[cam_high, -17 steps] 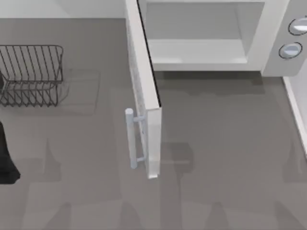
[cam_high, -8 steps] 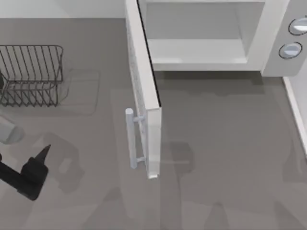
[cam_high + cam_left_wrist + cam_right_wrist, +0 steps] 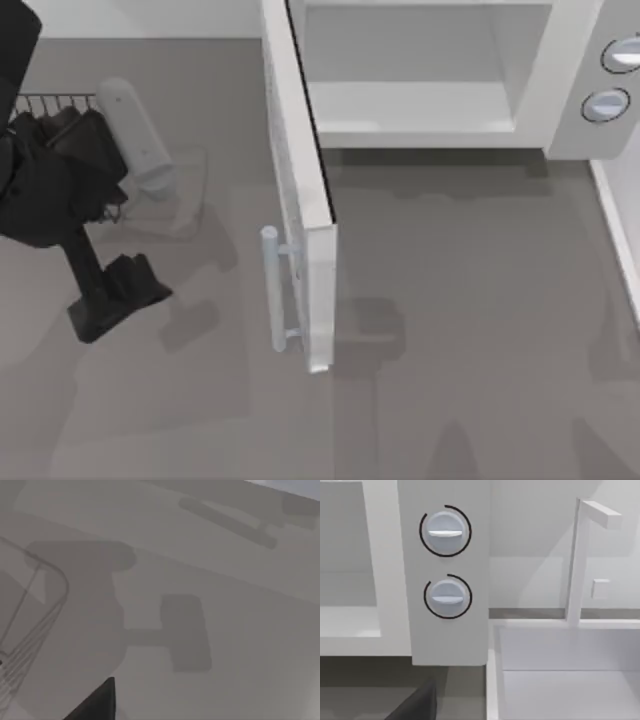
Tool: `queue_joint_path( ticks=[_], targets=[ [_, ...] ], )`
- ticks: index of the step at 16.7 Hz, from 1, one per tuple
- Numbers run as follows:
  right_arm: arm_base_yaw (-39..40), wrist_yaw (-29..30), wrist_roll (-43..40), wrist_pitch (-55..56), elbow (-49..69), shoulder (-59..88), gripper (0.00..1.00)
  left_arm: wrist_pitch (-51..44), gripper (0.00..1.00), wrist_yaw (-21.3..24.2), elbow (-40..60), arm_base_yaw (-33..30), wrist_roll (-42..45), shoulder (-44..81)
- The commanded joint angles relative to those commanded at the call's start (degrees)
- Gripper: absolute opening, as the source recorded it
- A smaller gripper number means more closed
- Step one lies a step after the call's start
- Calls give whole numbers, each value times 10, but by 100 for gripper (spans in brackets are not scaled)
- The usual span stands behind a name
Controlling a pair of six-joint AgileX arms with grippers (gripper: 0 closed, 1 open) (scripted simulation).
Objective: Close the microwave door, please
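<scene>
The left arm point(image 3: 45, 170) is black and chunky, with one pale grey rounded tube part point(image 3: 135, 140) on it. Its left gripper point(image 3: 120, 295) is black too, ending in pointed fingers point(image 3: 145, 285). A black finger tip point(image 3: 97, 702) looks flat and smooth.

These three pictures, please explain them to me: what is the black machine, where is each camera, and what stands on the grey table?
The black machine is the left arm of a two-armed AgileX robot; its left gripper hovers over the grey table, holding nothing. One camera looks down from above; the other two sit on the wrists. The big white boxy microwave stands at the back, its flat white microwave door wide open. The right wrist camera faces its two round grey knobs. A dark wire rack sits at the left.
</scene>
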Motion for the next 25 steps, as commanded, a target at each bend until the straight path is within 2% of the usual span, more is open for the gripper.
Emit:
queue_joint_path(
  ticks=[7, 13, 20, 25],
  targets=[
    [0, 0, 0, 0, 0, 0, 100, -217, 100, 51, 326, -33, 91, 219],
    [0, 0, 0, 0, 0, 0, 100, -314, 100, 82, 511, -50, 104, 285],
    [0, 0, 0, 0, 0, 0, 100, -328, 100, 88, 543, -53, 104, 291],
    [0, 0, 0, 0, 0, 0, 100, -291, 100, 85, 506, -63, 93, 288]
  ],
)
